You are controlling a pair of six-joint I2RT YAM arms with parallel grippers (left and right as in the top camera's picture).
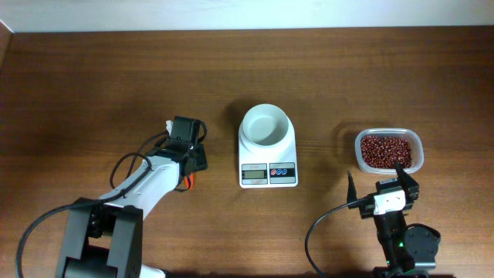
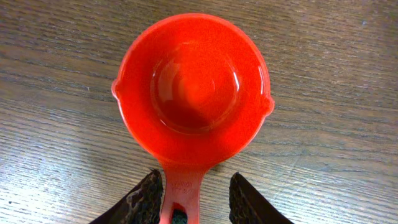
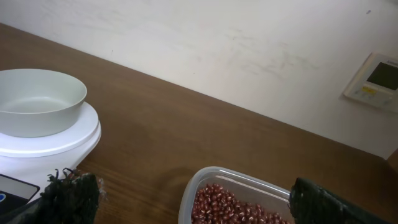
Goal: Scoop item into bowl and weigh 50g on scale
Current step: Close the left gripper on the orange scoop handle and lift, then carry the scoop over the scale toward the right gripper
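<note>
An empty orange measuring scoop (image 2: 193,87) lies on the wooden table. Its handle runs between the fingers of my left gripper (image 2: 196,186). The left finger touches the handle and a gap shows at the right finger. From overhead only a sliver of the scoop (image 1: 190,182) shows under the left gripper (image 1: 191,161). The white bowl (image 1: 266,126) stands empty on the white scale (image 1: 268,174). The red-brown beans (image 1: 388,150) fill a clear container (image 1: 417,142) at the right. My right gripper (image 1: 377,179) is wide open just in front of it, holding nothing.
In the right wrist view the bowl (image 3: 37,102) and scale (image 3: 62,140) are at the left, and the beans (image 3: 230,208) are low in the middle. A white wall with a small control panel (image 3: 376,81) runs behind the table's far edge.
</note>
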